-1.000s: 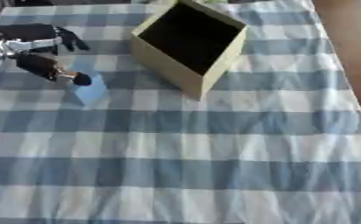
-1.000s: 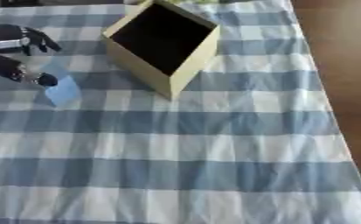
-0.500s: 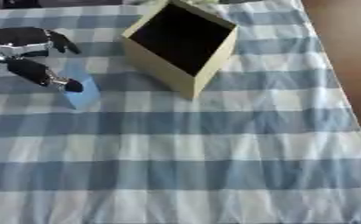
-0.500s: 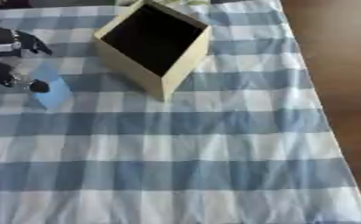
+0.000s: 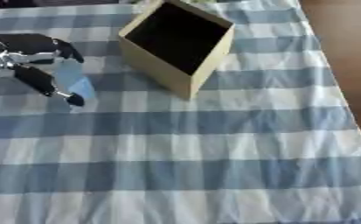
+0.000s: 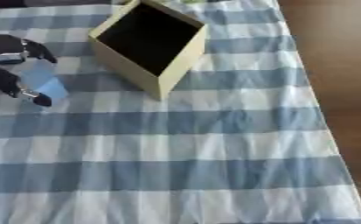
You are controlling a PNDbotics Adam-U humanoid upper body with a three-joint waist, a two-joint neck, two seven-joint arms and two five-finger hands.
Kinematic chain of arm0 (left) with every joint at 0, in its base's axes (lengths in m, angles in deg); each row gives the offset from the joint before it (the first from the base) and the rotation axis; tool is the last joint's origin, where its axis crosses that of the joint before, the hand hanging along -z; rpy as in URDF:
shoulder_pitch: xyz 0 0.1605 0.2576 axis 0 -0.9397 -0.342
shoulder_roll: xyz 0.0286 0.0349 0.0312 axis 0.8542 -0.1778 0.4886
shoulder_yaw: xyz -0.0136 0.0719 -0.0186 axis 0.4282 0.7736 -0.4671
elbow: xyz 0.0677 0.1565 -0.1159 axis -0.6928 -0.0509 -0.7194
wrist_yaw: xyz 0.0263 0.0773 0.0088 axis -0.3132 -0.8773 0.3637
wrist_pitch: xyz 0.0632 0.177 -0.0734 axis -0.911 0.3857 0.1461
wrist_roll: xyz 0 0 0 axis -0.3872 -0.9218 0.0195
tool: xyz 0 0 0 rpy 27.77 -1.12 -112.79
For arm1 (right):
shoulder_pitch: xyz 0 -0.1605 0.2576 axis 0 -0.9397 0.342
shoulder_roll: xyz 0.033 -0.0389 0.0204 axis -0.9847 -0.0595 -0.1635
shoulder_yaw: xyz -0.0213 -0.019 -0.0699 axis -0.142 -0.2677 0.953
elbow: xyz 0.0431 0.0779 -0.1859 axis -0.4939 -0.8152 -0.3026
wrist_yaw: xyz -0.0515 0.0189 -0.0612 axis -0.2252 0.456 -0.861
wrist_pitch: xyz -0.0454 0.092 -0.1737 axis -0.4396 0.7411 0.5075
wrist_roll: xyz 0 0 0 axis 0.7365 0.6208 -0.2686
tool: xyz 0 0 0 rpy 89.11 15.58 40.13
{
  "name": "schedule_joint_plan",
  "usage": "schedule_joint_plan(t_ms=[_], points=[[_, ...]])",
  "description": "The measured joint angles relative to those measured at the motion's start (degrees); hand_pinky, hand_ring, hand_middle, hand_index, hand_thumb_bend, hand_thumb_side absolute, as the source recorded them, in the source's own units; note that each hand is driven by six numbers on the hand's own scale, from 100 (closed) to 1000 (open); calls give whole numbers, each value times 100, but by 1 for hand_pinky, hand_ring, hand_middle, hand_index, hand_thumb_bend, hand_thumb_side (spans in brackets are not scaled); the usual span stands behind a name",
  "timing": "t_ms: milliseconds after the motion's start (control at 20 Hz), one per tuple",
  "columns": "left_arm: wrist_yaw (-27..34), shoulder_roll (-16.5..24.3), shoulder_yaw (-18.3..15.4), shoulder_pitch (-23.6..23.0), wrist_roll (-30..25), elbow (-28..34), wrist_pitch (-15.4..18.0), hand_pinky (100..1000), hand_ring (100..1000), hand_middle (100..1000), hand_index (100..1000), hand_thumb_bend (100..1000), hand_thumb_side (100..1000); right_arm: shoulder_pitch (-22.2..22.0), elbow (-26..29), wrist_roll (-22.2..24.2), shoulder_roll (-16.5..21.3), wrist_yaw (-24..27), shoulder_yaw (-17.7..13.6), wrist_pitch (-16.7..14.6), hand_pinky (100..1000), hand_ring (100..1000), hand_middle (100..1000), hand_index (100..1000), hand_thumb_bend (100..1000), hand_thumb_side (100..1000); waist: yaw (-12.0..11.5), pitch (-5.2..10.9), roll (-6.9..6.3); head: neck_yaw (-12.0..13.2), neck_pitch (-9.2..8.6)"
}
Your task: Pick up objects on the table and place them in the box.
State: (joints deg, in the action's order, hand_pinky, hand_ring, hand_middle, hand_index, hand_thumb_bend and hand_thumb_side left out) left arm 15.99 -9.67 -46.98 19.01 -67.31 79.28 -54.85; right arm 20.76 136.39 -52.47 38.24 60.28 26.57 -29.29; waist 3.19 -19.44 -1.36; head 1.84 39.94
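Just left of the box [image 5: 177, 44], the small blue block [image 5: 74, 82] is between the left hand's open fingers and should be lifted straight up before being carried over the box's open top.

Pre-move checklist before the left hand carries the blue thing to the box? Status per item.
1. Left hand at the light blue object: ok, fingers and thumb curl around it.
2. Object lifted off the checked cloth: not yet, it still rests there.
3. Box opening free: ok, interior looks dark with nothing seen inside.
4. Path from object to box: ok, only bare cloth between them.
5. Box stable: cannot tell, it sits skewed to the cloth's checks.
6. Right hand out of the way: ok, it shows in neither view.
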Motion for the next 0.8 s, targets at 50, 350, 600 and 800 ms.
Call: schedule_joint_plan(t_ms=[50,350,600,800], points=[[-10,-1,0,0,42,-2,-17,622,787,760,894,702,885,0,-3,1,0,6,0,1,753,677,623,826,100,891,0,-2,0,2,0],[27,-53,31,12,281,-1,-115,476,675,637,821,560,775,0,-5,2,-1,15,-2,2,753,677,622,826,100,891,4,-5,5,7,-1],[142,-95,63,12,371,-3,-132,385,597,569,746,413,676,-1,-6,2,-3,17,-3,2,754,677,622,826,100,892,6,-6,5,10,-2],[271,-98,64,19,368,2,-136,355,569,537,716,364,607,-2,-6,2,-4,18,-4,7,754,677,622,827,100,893,10,-6,2,22,-2]])
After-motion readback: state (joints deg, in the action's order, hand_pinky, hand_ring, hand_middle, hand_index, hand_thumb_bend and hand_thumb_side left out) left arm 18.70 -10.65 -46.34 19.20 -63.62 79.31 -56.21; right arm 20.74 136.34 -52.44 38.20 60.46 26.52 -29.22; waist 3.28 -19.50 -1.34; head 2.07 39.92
